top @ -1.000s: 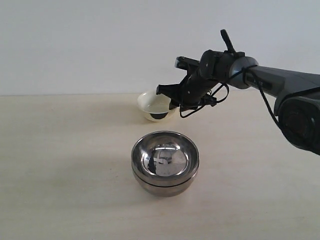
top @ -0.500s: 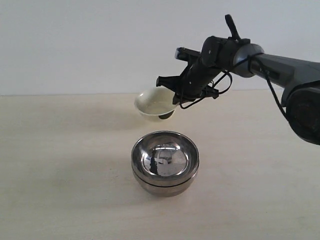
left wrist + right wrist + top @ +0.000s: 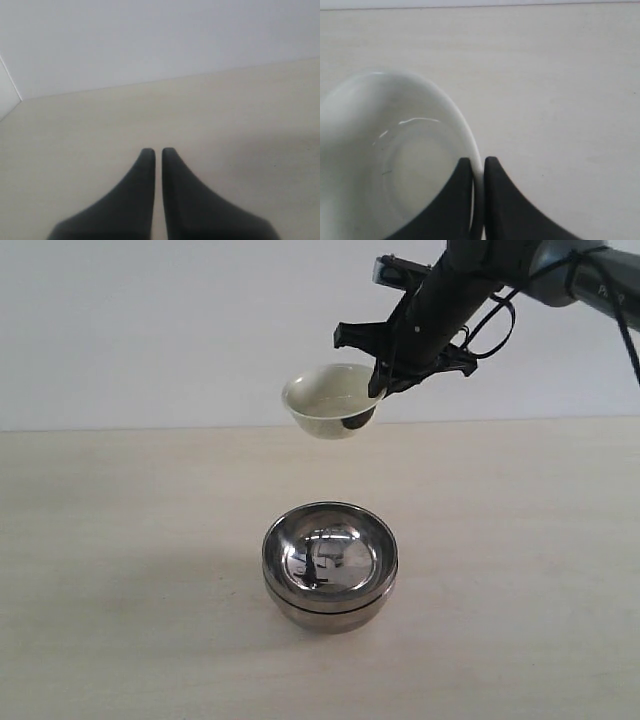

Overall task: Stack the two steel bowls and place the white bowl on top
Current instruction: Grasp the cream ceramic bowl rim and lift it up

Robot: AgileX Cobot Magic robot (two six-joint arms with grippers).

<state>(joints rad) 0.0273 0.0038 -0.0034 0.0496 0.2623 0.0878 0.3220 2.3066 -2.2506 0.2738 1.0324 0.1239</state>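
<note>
Right jaws pinched on the rim of the white bowl (image 3: pixel 395 165): in the right wrist view one finger (image 3: pixel 451 200) lies inside the wall, the other outside, with only the thin rim between them. The right gripper (image 3: pixel 378 390) holds the bowl by its right-hand edge, clear of the table (image 3: pixel 120 540) and in front of the pale wall (image 3: pixel 150 320). The bowl is tilted, mouth turned up and towards the camera, a dark patch showing on the outside of its wall; the rest of its rim is free all round. Left jaws pressed nearly together, a narrow slit between the tips, nothing in them; the left gripper (image 3: pixel 157 150) hangs over bare tabletop. The two steel bowls (image 3: pixel 330 570) sit nested one in the other on the table, upright, rims close and parallel, the upper mouth open and unobstructed. Open air separates the white bowl from the stack; whether it is straight over the stack or farther back cannot be told. Bare table lies on every side of the stack.
</note>
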